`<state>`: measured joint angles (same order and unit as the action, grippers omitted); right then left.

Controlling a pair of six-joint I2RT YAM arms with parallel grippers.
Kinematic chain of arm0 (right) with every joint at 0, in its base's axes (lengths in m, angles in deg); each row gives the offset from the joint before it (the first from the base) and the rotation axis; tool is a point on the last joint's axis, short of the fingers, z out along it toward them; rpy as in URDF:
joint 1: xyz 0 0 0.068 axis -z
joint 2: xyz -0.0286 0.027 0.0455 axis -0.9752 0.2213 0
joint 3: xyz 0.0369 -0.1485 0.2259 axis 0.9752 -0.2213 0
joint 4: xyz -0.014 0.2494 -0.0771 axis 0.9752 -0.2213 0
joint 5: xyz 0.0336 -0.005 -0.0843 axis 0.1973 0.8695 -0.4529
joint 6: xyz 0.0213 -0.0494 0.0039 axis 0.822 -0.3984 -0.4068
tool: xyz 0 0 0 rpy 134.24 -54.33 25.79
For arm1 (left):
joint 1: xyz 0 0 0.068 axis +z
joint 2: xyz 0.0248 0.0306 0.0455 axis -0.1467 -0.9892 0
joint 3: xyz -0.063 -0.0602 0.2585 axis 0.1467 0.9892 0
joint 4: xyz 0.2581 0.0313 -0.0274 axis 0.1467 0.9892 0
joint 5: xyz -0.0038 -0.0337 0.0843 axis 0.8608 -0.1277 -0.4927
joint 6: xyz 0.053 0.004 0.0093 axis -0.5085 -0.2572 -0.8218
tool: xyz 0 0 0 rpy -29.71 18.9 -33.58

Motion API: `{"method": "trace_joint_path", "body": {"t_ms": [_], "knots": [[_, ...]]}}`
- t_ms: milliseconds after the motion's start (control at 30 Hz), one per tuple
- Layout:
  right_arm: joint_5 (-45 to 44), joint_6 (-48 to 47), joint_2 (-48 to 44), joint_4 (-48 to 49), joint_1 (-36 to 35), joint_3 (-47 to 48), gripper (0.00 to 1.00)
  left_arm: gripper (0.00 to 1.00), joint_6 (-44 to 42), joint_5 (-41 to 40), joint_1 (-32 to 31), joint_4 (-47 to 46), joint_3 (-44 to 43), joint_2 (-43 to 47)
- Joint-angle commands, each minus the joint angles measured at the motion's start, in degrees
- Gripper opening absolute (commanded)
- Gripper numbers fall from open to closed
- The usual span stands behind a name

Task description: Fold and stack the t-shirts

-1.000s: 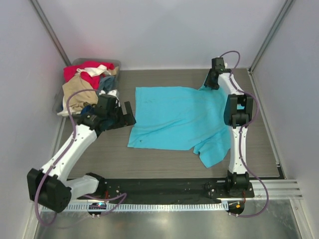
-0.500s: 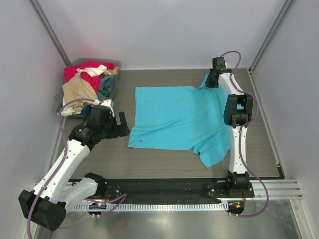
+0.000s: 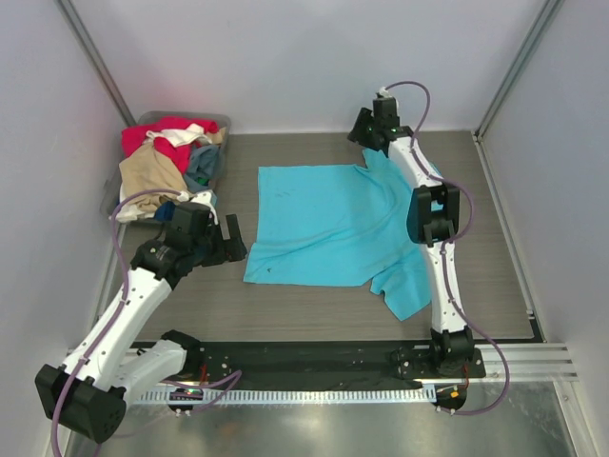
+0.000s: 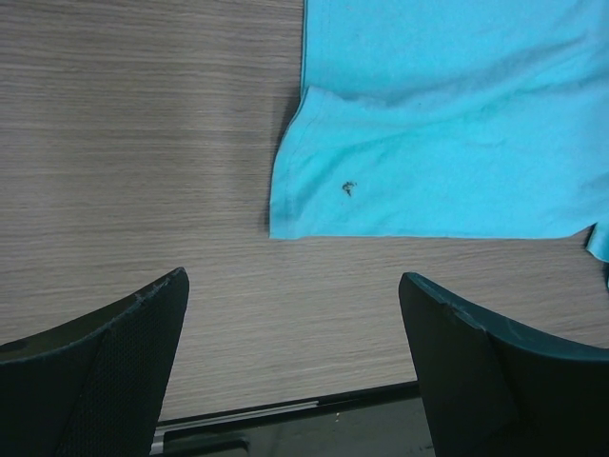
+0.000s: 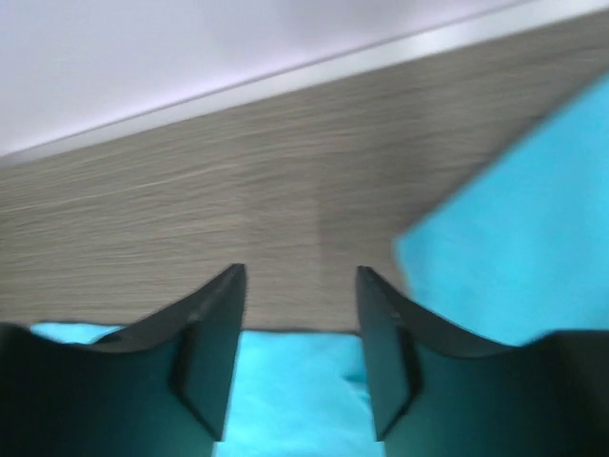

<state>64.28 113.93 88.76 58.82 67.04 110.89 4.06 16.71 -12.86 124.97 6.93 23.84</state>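
Turquoise t-shirt [image 3: 328,224] is laid flat at centre of table [image 3: 190,295]; no fold made yet, near-right sleeve sticks out. Other t-shirts [image 3: 166,157] (red, tan, white, dark) are heaped in bin [image 3: 225,119], far left; no stack begun. Left gripper [image 4: 293,281] is held wide apart, empty, over bare wood beside shirt's near-left corner. Right gripper [image 5: 302,276] is at far-right sleeve, jaws parted, nothing seen clamped. Est.: early stage, all folds left.

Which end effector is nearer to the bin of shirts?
Left. The left end effector hovers beside the bin; the right end effector is at the far edge of the turquoise t-shirt.
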Motion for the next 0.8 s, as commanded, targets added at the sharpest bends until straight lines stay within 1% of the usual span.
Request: {"method": "trace_joint_path", "body": {"t_ms": [0,67,100,133,167,233,267,300,333,367,400,433,500,533,600,633,667,700,733,767], "knots": [[8.0,3.4,3.8,10.5,0.2,1.9,0.58,0.92,-1.4,-0.7,-0.1,-1.1,-0.1,1.0],[10.2,3.5,4.2,10.0,0.2,3.3,0.61,0.92,-1.4,-0.8,-0.1,-1.1,-0.2,1.1],[9.6,2.9,2.7,9.5,0.2,2.1,0.61,0.92,-1.3,-0.9,-0.1,-1.0,-0.2,1.1],[8.4,2.4,0.6,9.1,0.4,-3.2,0.61,0.92,-1.1,-1.5,-0.1,-1.2,-0.1,1.3],[4.9,1.9,-5.3,9.4,0.6,-6.7,0.61,0.92,-1.0,-1.6,-0.1,-1.2,-0.4,1.0],[1.0,0.2,-11.4,10.2,1.1,-14.0,0.63,0.91,-0.6,-1.6,-0.1,-1.4,-0.7,0.3],[-0.2,-0.4,-17.9,10.3,2.0,-20.8,0.63,0.91,-0.4,-1.3,-0.1,-1.8,-0.7,-0.2],[-3.2,-0.7,-20.6,10.3,2.4,-24.1,0.65,0.91,0.5,-0.8,-0.1,-2.4,-0.3,-1.5],[-4.2,-1.5,-23.6,9.9,3.0,-30.2,0.66,0.91,1.3,-0.5,-0.1,-4.2,0.1,-2.4],[-5.6,-2.1,-26.1,9.3,3.5,-33.1,0.66,0.91,2.5,-0.4,-0.3,-5.0,0.2,-3.6],[-9.9,-2.6,-31.1,8.7,3.7,-35.9,0.66,0.91,3.5,-0.5,-1.2,-5.7,-0.7,-7.6],[-11.8,-4.2,-33.1,8.3,3.8,-41.5,0.66,0.91,5.3,-0.7,-1.8,-8.1,-1.6,-9.7],[-17.0,-4.9,-37.9,7.9,4.6,-46.3,0.66,0.92,6.5,-1.7,-3.8,-11.3,-4.9,-14.7],[-17.7,-4.7,-38.5,6.4,5.2,-48.7,0.66,0.92,7.3,-1.6,-4.2,-14.7,-6.4,-20.3],[-17.3,-4.4,-38.2,3.8,8.1,-48.9,0.65,0.93,7.6,-1.1,-4.5,-17.1,-10.5,-26.3],[-16.2,-4.5,-36.2,1.2,9.0,-47.5,0.64,0.93,7.6,-0.9,-4.5,-18.3,-15.4,-33.8],[-15.8,-5.1,-34.9,-0.1,9.5,-46.6,0.62,0.94,7.2,-0.6,-4.5,-18.6,-18.8,-37.2],[-15.8,-5.3,-33.5,-1.4,11.4,-45.3,0.60,0.94,7.1,0.0,-4.4,-18.9,-21.9,-41.3],[-16.4,-5.3,-30.7,-3.3,11.8,-43.1,0.60,0.94,6.9,0.0,-4.4,-18.7,-28.4,-47.7],[-15.9,-5.7,-29.7,-3.7,11.9,-42.2,0.60,0.94,6.6,0.1,-4.2,-18.6,-31.5,-51.4]]}}
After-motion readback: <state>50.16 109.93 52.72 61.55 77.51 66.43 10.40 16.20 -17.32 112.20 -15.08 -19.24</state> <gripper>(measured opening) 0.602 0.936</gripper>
